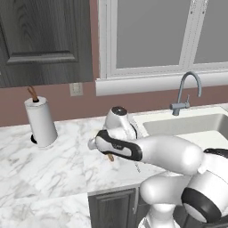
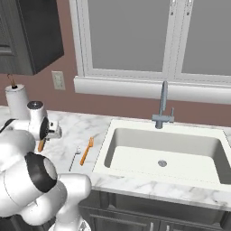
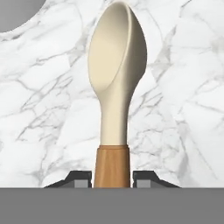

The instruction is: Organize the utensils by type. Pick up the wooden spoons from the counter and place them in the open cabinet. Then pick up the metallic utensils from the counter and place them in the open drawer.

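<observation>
While its two dark fingertips press the tan handle from either side at the bottom centre of the hand view, the pincer (image 3: 112,179) holds a wooden spoon (image 3: 114,105) with a pale oval bowl, its long axis running straight up the frame, away from the pincer, over the white grey-veined marble surface (image 3: 183,109). Whether the spoon is lifted clear cannot be told. At the centre left of the right base view, an orange fork and a slim silver-white utensil (image 2: 75,159) lie close together beside the white sink (image 2: 135,135). The dark cabinet (image 2: 38,31) hangs upper left, likely the spoon's destination.
</observation>
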Motion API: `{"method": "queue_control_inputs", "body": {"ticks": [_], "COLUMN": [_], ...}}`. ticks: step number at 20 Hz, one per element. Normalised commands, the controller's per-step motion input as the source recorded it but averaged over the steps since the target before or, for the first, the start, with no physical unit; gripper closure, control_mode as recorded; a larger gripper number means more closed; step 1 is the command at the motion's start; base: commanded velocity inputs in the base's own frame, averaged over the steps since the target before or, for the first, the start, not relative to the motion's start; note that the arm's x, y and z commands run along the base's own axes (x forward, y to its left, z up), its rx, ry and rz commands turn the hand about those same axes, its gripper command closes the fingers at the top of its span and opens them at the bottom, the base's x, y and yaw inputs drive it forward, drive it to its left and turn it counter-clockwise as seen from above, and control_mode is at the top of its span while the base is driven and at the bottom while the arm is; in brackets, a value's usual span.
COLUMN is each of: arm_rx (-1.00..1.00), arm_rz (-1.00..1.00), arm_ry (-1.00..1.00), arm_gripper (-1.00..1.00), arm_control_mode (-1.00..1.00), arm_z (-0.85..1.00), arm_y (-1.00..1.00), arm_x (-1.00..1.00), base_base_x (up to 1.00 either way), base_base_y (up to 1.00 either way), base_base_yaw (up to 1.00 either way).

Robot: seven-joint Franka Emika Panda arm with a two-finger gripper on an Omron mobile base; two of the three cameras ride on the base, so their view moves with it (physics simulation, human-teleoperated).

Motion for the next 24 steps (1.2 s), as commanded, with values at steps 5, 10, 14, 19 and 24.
{"method": "queue_control_inputs", "body": {"ticks": [5, 10, 14, 19, 24], "arm_rx": [0.08, -0.04, -0.04, -0.07, -0.14], "arm_rz": [0.13, 0.15, 0.15, 0.11, 0.26], "arm_ry": [0.0, -0.12, -0.08, -0.01, -0.08], "arm_gripper": [1.0, 1.0, 1.0, 1.0, 1.0], "arm_control_mode": [-1.0, -1.0, -1.0, -1.0, -1.0], "arm_z": [0.75, 0.44, 0.47, 0.49, 0.4], "arm_y": [-0.4, -0.52, -0.55, -0.53, -0.56], "arm_x": [-0.53, -0.53, -0.46, -0.28, -0.08], "base_base_x": [0.0, 0.0, 0.0, 0.0, 0.0], "base_base_y": [0.0, 0.0, 0.0, 0.0, 0.0], "base_base_yaw": [0.0, 0.0, 0.0, 0.0, 0.0]}}
